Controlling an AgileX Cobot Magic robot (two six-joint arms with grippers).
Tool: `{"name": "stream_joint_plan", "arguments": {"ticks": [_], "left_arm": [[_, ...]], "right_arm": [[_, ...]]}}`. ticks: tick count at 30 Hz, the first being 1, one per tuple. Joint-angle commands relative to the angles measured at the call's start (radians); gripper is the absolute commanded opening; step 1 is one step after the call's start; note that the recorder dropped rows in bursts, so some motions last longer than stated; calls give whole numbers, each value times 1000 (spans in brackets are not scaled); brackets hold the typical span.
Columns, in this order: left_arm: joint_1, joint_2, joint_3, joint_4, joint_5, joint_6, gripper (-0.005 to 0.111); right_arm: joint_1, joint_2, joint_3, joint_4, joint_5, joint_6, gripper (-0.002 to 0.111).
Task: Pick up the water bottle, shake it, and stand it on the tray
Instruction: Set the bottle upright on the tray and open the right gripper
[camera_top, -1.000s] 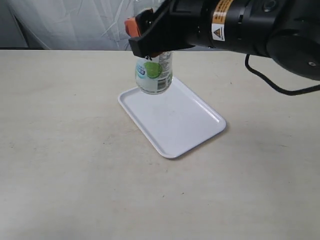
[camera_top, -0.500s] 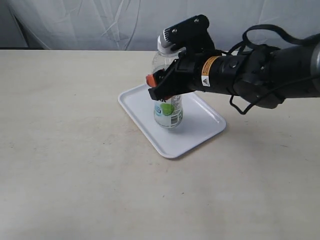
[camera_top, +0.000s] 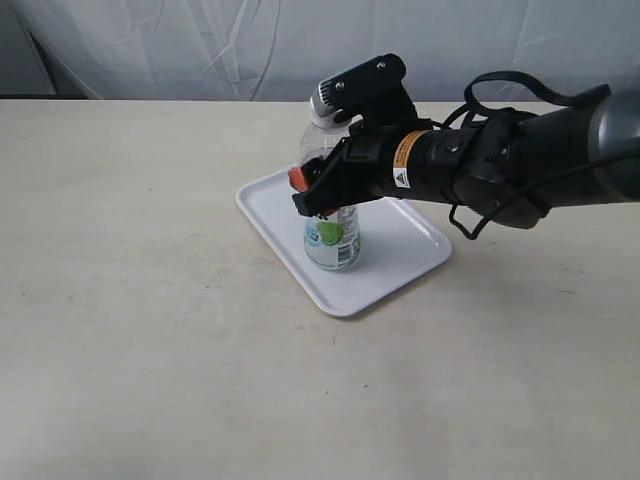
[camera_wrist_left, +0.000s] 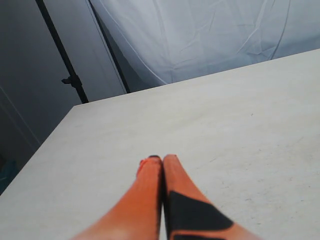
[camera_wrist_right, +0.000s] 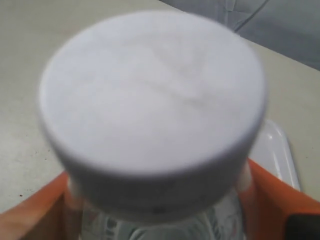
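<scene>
Small clear plastic water bottle (camera_top: 333, 243), white screw cap (camera_wrist_right: 152, 95) on top, white label (camera_top: 331, 233) with a green circle and blue marks low on the body. Stands about upright over the middle of the flat white tray (camera_top: 392, 258), base down at the tray floor; hard to tell whether quite touching it. Fills the right wrist view cap-first, blurred, with a corner of the tray (camera_wrist_right: 276, 150) showing past it.

Reaches in from the right of the exterior view: black arm low and roughly level above the table (camera_top: 150, 330), right gripper (camera_top: 316, 190) out over the tray. Clamped on the upper part of the bottle, below the cap, orange fingers (camera_wrist_right: 272, 192) pressed to either side of the body. Leaves the label and base showing clear beneath the grip and the cap just above it.

Left gripper (camera_wrist_left: 160, 161) well apart from all this, over bare table (camera_wrist_left: 240, 125), orange fingers pressed together, nothing between them.
</scene>
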Motion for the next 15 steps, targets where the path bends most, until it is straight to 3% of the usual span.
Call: {"name": "stream_joint_plan", "arguments": {"ticks": [1,15], "left_arm": [[0,-5,2,1,3,-4,0],[0,-5,2,1,3,-4,0]], "right_arm": [[-5,-7,-4,60,-12,-11,105],[-5,-148,-4,60,32,-11,104]]}}
